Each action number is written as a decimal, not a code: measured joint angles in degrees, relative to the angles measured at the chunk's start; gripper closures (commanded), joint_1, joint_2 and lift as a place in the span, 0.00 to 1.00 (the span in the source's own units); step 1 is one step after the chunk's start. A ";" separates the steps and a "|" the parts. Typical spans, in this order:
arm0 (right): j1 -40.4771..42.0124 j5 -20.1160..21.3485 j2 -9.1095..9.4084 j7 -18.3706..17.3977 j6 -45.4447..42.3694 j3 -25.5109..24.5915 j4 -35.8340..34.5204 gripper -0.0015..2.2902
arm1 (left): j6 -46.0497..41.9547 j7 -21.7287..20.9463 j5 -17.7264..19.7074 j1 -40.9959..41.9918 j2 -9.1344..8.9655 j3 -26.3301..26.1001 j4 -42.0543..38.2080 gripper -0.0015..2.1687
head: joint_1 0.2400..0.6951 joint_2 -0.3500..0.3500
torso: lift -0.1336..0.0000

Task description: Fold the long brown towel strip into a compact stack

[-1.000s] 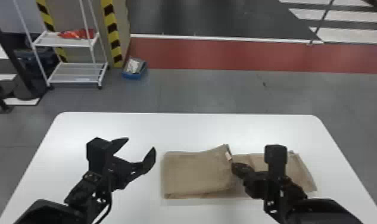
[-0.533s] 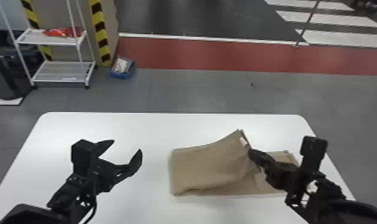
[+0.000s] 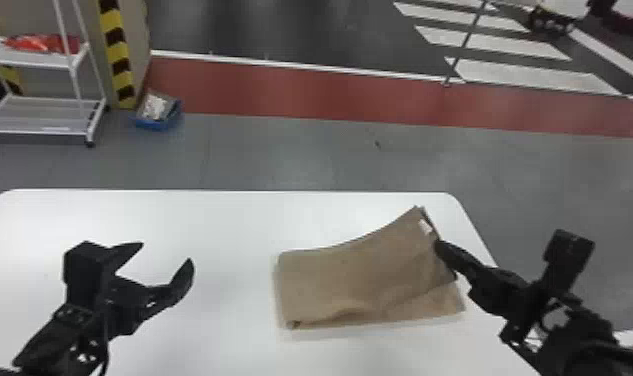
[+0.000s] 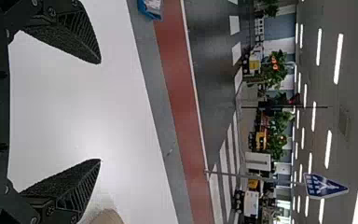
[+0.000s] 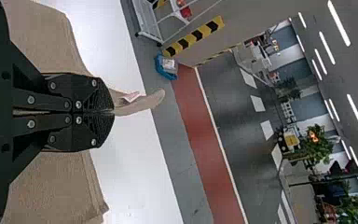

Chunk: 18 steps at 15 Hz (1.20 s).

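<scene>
- Orientation: head view, twelve o'clock toward the far edge of the white worktop (image 3: pixel 220 220).
- Brown towel strip (image 3: pixel 350 280): folded in layers at three o'clock of the worktop's middle; its upper layer is raised, the corner with the pale label (image 3: pixel 424 226) lying between one and two o'clock, while the lower layer rests flat at four o'clock.
- Right gripper (image 3: pixel 439 247): at two o'clock on the towel, fingers pressed together, pinching the raised layer's edge.
- Left gripper (image 3: pixel 166 252): above the worktop at nine o'clock from the towel, well apart from it; fingers spread, nothing between them.
- Blue bin (image 3: pixel 157 123): on the floor beyond the worktop, toward eleven o'clock.
</scene>
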 measured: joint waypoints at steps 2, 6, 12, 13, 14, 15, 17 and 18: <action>0.09 -1.30 -0.07 0.68 0.18 -2.50 0.18 0.58 | 0.11 0.04 -0.19 0.10 -0.08 -0.09 0.20 0.07 | 1.00 0.08 | 1.00; -1.78 2.95 -0.67 1.65 -1.97 -3.30 7.30 0.58 | 0.12 0.18 -0.51 0.24 -0.35 -0.60 0.65 0.07 | 1.00 0.02 | 1.00; -7.85 9.30 -2.35 3.16 -11.24 -3.24 22.38 0.56 | -0.04 0.27 -1.20 0.72 -0.10 -0.29 1.46 0.07 | 1.00 0.00 | 1.00; -8.30 10.40 -2.48 3.15 -12.09 -3.21 23.48 0.38 | -0.10 0.27 -1.21 0.78 -0.05 -0.19 1.50 0.07 | 1.00 0.00 | 1.00; -8.79 11.80 -2.70 3.06 -12.95 -3.13 24.83 0.20 | -0.17 0.27 -1.21 0.81 -0.05 -0.12 1.54 0.07 | 1.00 0.00 | 1.00; -9.39 13.75 -2.92 2.89 -14.01 -3.05 26.42 0.05 | -0.21 0.27 -1.20 0.82 -0.11 -0.13 1.57 0.07 | 1.00 0.00 | 1.00; -10.56 17.48 -3.06 2.33 -17.68 -3.36 29.81 0.01 | -0.23 0.27 -1.05 0.83 -0.30 -0.33 1.58 0.06 | 1.00 0.00 | 1.00; -10.81 18.34 -3.07 2.28 -19.83 -4.01 31.09 0.01 | -0.23 0.27 -0.89 0.83 -0.33 -0.41 1.58 0.06 | 1.00 0.00 | 1.00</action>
